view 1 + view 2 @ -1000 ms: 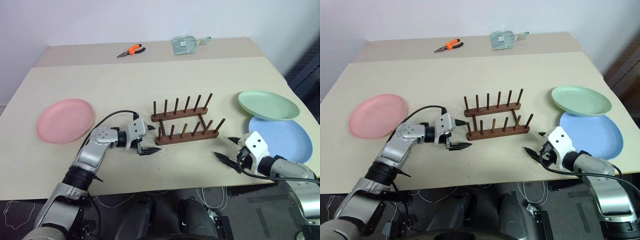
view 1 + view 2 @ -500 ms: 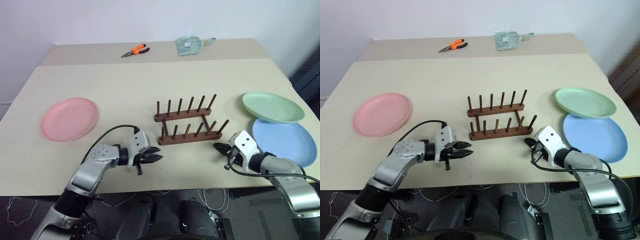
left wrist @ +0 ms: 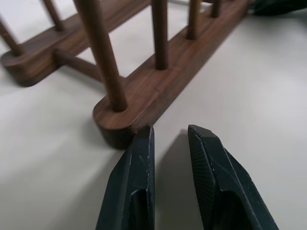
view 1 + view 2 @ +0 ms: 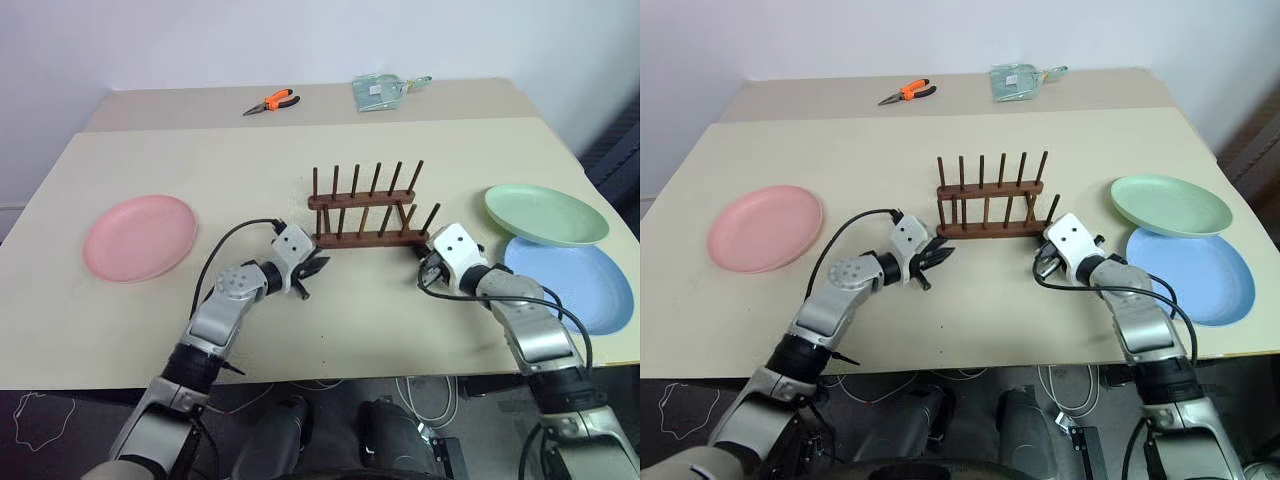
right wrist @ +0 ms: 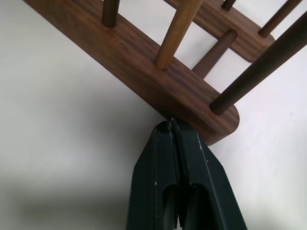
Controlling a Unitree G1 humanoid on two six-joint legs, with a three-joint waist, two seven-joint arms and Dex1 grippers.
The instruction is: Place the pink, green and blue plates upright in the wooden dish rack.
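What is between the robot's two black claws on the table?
The wooden dish rack sits between them: the left gripper is at one end of its near rail, the right gripper at the other end, as the right eye view shows.

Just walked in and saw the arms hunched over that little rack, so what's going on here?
The robot has both hands at the wooden dish rack, one at each end of its near rail. The right hand is shut, its tips against the rail's end. The left hand has its fingers slightly apart, one at the rail's other end. Neither holds anything. No plate is racked: the pink plate lies flat at the left, and the green plate overlaps the blue plate at the right.
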